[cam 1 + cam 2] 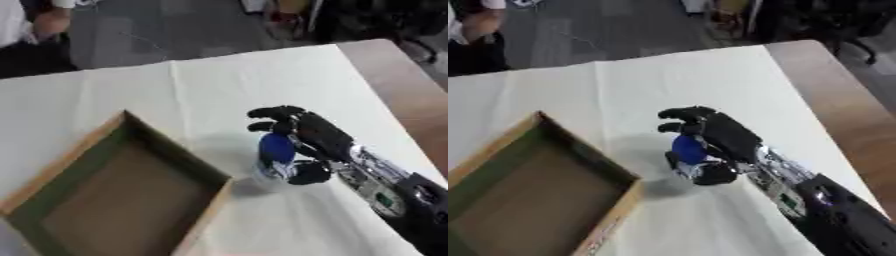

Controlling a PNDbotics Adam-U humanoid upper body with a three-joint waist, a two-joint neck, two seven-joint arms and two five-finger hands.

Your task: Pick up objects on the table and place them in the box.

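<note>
- Right hand [311,137]: black, with a silver forearm section behind it; the arm enters from the lower right corner and runs diagonally up and to the left toward the box [52,170].
- Hand pose: palm faces the box, fingers [271,112] curled over at the top, thumb [308,173] hooked in at the bottom.
- Hand state: fingers and thumb are wrapped round a blue object [276,150], which sits between them against the palm.
- Blue object, shape: rounded and oblong, a deep blue upper part with a paler, whitish-grey lower end just beside the thumb. Blur prevents closer identification.
- Blue object, axis: long axis runs roughly upright in both views, blue end toward the fingers, pale end toward the thumb and the cloth.
- Blue object, place: just to the right of the box's right wall, outside the box. Whether its pale end touches the cloth cannot be told.
- Box: shallow, open-topped, with light wooden rims, dark greenish inner walls and a flat brown floor; it lies askew at the lower left.
- Table cloth [227,80]: off-white, smooth, with faint fold lines, under both box and hand.
- Table [411,95]: a bare brown strip shows to the right of the cloth.
- Left hand: appears in neither view.
</note>
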